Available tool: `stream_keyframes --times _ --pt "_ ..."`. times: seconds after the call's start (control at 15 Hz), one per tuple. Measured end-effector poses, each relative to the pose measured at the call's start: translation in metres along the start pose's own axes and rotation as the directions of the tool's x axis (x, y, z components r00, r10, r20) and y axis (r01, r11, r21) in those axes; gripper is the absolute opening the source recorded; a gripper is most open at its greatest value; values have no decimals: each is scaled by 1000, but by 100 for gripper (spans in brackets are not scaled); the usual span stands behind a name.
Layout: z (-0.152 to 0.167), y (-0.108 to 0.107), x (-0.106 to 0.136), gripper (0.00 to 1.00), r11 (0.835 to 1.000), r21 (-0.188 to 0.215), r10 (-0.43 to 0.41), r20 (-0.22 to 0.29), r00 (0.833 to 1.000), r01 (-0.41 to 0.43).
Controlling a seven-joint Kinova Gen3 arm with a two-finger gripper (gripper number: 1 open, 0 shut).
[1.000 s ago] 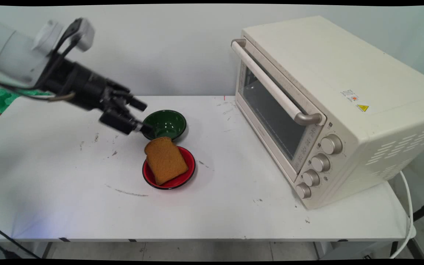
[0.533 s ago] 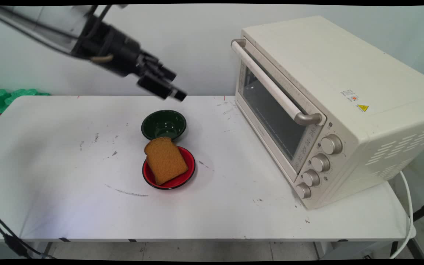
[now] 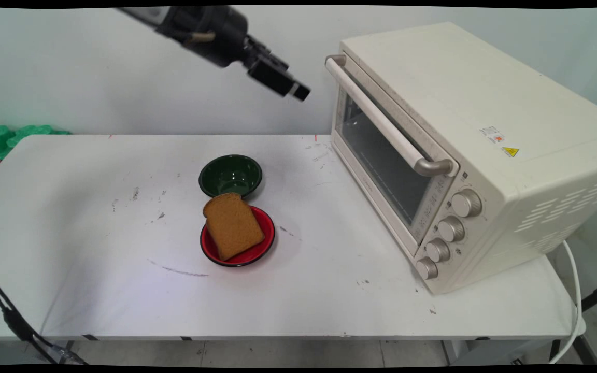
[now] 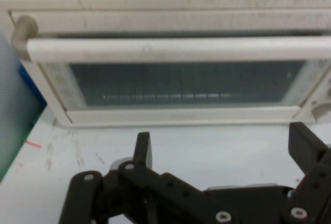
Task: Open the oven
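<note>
While its empty pincer (image 4: 222,154) gapes wide facing one oven (image 3: 474,150), two bowls (image 3: 230,175) and one toast (image 3: 233,225) sit below.

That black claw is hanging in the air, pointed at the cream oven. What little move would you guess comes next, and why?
Probably a short advance toward the cream toaster oven's white bar handle. The black two-finger claw is open, holds nothing, and faces the shut glass door, with the handle straight ahead but a gap between them. The brown bread slice sits untouched on the red plate.
</note>
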Motion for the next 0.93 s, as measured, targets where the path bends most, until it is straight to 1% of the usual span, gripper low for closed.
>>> stream_keyframes --times 0.13,0.47,0.53,0.93 --pt "9 0 16 100 1000 9 13 -8 1000 -13" --pt "30 0 41 100 997 30 69 -11 998 -69" --pt "35 1 45 0 996 33 78 -9 997 -77" --pt "60 5 59 0 993 50 109 18 994 -110"
